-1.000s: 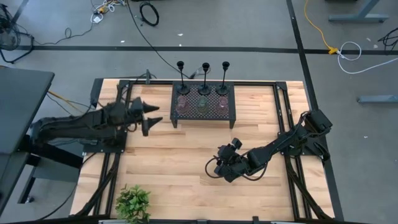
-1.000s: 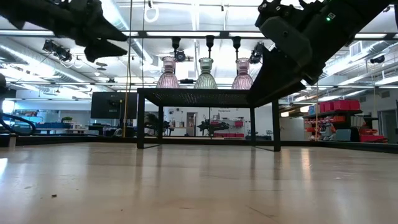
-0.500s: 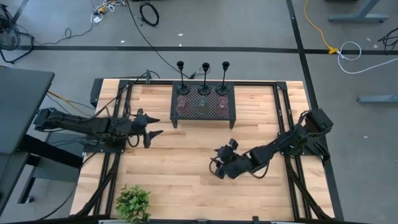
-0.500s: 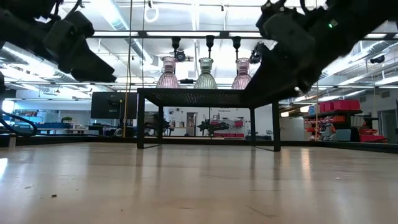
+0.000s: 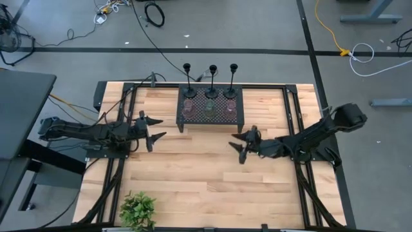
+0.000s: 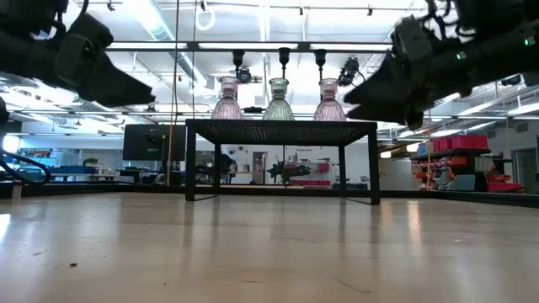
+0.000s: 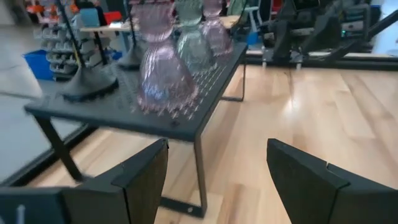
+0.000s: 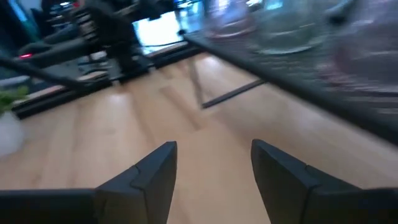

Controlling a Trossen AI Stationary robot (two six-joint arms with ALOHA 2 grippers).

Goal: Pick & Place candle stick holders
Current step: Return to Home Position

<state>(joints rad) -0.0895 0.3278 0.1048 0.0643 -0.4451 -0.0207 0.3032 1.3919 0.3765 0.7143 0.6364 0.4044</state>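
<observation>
A black mesh stand (image 5: pixel 211 116) sits at the table's far middle. Three waisted glass candle stick holders stand on its top: pink (image 5: pixel 188 108), greenish (image 5: pixel 210 107), pink (image 5: pixel 230 107). They also show in the low view (image 6: pixel 279 99) and the left wrist view (image 7: pixel 163 68). Three tall black stem holders (image 5: pixel 212 78) stand by their round feet along the stand's far edge. My left gripper (image 5: pixel 154 127) is open, left of the stand, pointing at it (image 7: pixel 217 174). My right gripper (image 5: pixel 237 143) is open, just near-right of the stand (image 8: pixel 214 168).
A green leafy plant (image 5: pixel 138 211) stands at the table's near left edge. Bare wood (image 5: pixel 193 174) lies between the stand and the near edge. Black rails (image 5: pixel 116 180) run along the table's left and right sides.
My right gripper has gone toward the far edge, up to the stand's near right corner, and has turned from pointing downward to pointing level toward the table's left. My left gripper has gone down and stretched out level beside the stand's left end. Both stay open.
</observation>
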